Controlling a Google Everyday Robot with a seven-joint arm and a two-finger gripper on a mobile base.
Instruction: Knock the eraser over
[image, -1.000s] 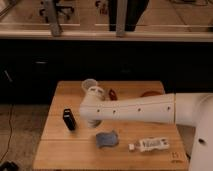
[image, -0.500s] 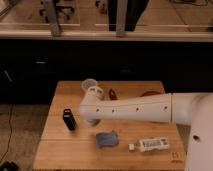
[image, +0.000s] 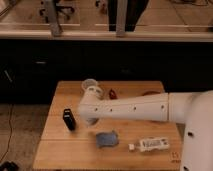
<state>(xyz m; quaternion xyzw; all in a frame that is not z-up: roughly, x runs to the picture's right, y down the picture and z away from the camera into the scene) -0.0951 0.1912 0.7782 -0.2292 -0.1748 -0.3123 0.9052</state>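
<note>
Camera view: one eraser, pincer seemingly beside.

White tubular arm (dotted w/ holes), gripper hidden

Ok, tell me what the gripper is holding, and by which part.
Nothing visibly held. The gripper sits hidden under the arm's end, just right of the upright eraser, which stands free on the table.

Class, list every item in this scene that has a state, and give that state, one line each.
eraser: standing upright on the table, not yet knocked over.
gripper: shut, just right of the eraser, holding nothing.
clear cup: upright, behind the arm.
blue sponge: lying flat.
white tube: lying on its side.
</note>
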